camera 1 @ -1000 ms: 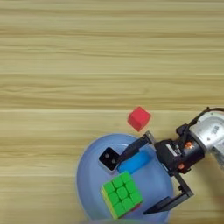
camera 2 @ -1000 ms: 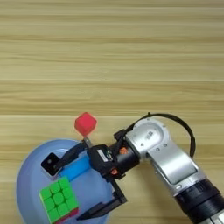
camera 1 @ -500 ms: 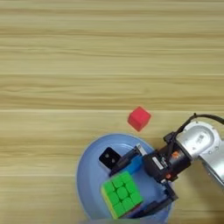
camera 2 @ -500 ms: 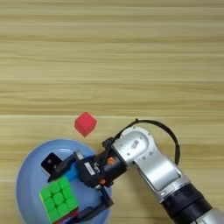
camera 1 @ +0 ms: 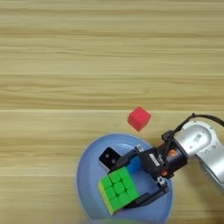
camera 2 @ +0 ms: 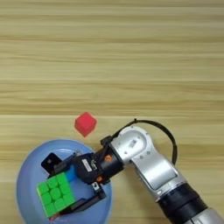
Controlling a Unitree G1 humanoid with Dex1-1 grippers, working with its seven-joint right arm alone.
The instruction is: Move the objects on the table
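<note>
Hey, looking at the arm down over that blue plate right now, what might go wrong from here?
1. The tool has its black fingers closed on the puzzle cube; lifting it may knock the small black cube or the blue block packed right beside it.
2. The cube sits near the plate's rim, so a push might slide the plate.
3. The red cube lies on the table beside the arm and might get swept.
</note>
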